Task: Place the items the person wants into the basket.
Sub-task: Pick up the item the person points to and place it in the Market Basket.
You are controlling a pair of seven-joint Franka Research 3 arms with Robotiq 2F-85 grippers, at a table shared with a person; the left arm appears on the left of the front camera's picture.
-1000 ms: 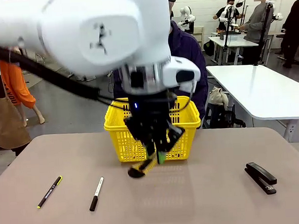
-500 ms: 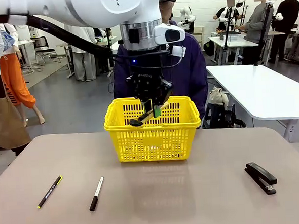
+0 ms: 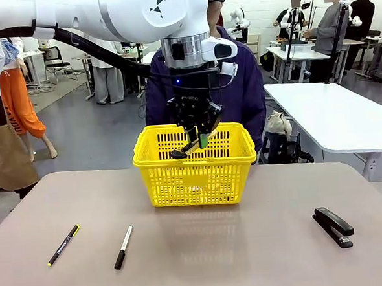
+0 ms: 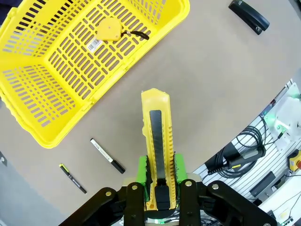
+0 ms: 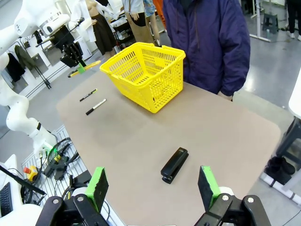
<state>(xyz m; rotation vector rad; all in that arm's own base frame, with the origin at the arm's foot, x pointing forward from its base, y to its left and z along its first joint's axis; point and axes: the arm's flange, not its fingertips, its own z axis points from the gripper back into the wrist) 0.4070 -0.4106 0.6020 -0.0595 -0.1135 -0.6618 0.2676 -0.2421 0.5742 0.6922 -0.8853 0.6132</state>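
A black pen with a yellow clip (image 3: 63, 245) lies on the brown table (image 3: 250, 266) toward its left front; a white-and-black marker (image 3: 123, 247) lies near it on the right, not touching, angled much alike; a white table (image 3: 335, 115) stands farther back at right; black cables (image 4: 237, 153) coil beside the brown table's edge.

The bright yellow lattice shopping basket (image 3: 196, 181) stands upright at the table's 12 o'clock, just before the person (image 3: 243, 91) in the dark navy-purple jacket. The small yellow tape measure (image 4: 108, 30) with its black strap lies flat on the basket's floor. The slim yellow-and-black utility knife (image 3: 191, 147) hangs off the table, clamped in the left gripper (image 3: 197, 142), its free end tilted low toward 8 o'clock before the basket's rim, while the black stapler (image 3: 333, 226) lies closed on the tabletop at about 4 o'clock, well apart from the basket.
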